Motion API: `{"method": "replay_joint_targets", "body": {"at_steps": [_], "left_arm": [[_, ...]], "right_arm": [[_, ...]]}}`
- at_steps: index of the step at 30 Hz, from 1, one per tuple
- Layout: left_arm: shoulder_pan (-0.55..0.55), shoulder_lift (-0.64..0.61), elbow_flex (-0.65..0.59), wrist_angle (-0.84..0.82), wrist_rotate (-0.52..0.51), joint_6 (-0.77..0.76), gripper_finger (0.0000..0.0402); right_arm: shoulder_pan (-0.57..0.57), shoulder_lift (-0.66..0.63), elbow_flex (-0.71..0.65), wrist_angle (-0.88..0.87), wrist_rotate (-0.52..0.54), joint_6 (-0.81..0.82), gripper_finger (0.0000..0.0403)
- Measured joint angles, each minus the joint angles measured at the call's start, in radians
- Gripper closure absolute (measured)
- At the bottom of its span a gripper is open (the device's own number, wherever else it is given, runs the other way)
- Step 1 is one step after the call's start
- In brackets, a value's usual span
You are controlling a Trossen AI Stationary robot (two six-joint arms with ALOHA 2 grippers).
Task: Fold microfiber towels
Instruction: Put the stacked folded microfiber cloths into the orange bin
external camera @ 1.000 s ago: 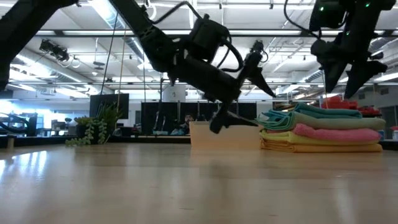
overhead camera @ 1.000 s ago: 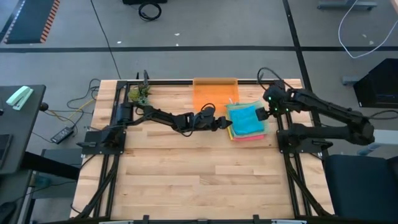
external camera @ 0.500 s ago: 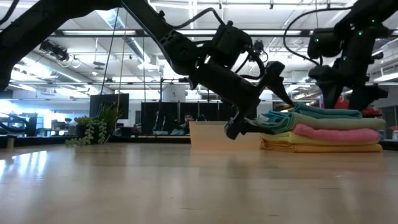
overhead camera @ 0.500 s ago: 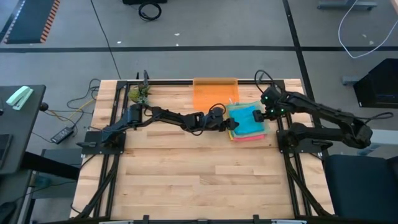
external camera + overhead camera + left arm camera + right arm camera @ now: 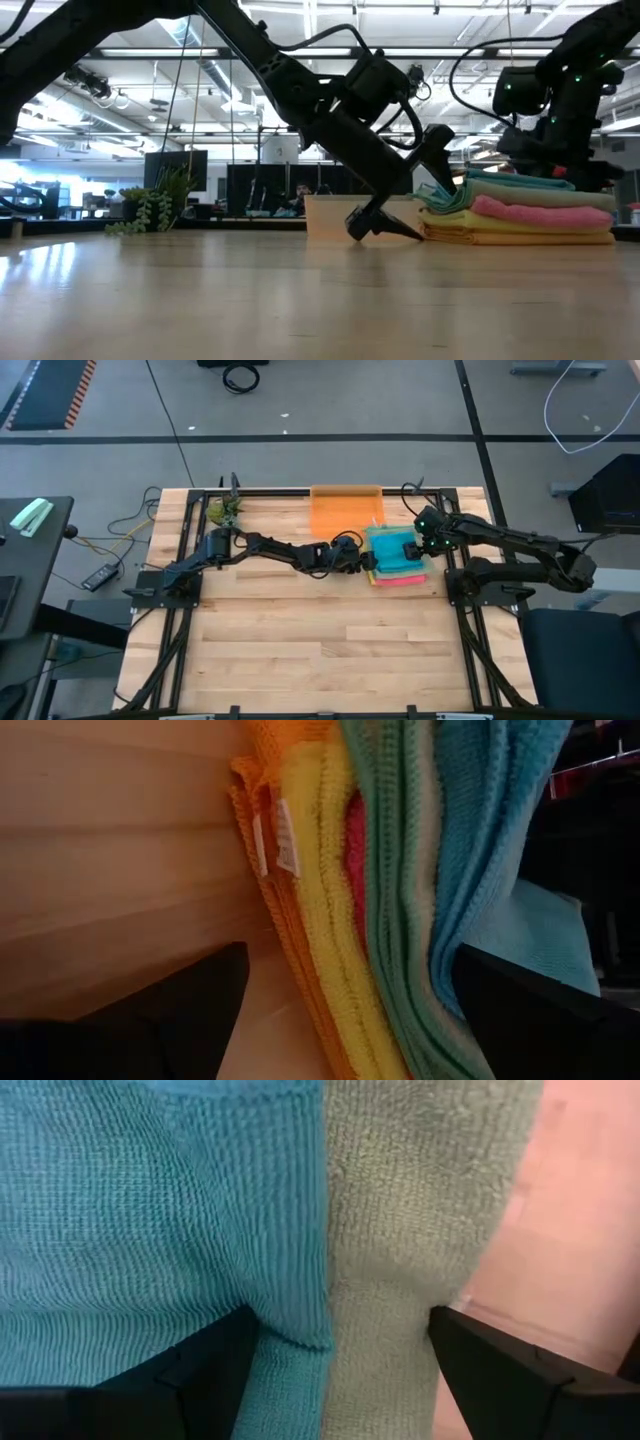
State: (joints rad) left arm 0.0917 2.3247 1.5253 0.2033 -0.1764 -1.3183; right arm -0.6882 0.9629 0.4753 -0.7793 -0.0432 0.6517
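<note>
From above, the stack of soft plain-coloured microfiber towels (image 5: 397,555) lies at the wooden table's (image 5: 300,650) two o'clock. Left gripper (image 5: 366,561) sits at its nine o'clock edge, right gripper (image 5: 411,547) over its three o'clock side. Both wrist views show fingers spread wide, empty.

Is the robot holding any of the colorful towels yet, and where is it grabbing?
Nothing is held. The left end effector is open at the edge of the towel stack; the right end effector is open over the teal towel.
</note>
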Motion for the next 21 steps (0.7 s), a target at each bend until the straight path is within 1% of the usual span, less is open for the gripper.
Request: {"method": "replay_joint_targets", "body": {"at_steps": [5,10,13,15,17,21], "left_arm": [[0.000,0.006,0.001,0.007,0.000,0.000,0.0049],[0.003,0.009,-0.001,0.030,0.003,0.024,0.0049],[0.003,0.009,-0.001,0.028,0.003,0.022,0.0049],[0.003,0.010,-0.001,0.027,0.002,0.022,0.0049],[0.001,0.010,-0.001,0.027,0.001,0.023,0.0049],[0.001,0.011,-0.001,0.026,0.000,0.029,0.0049]], "right_arm": [[0.029,-0.004,0.042,-0.010,0.047,0.006,0.0095],[0.044,0.000,0.105,-0.083,0.052,0.019,0.0095],[0.057,0.000,0.137,-0.129,0.095,0.020,0.0095],[0.064,0.000,0.139,-0.145,0.132,0.020,0.0095],[0.064,0.003,0.131,-0.126,0.147,0.021,0.0095],[0.063,0.042,0.090,-0.069,0.136,0.037,0.0095]]}}
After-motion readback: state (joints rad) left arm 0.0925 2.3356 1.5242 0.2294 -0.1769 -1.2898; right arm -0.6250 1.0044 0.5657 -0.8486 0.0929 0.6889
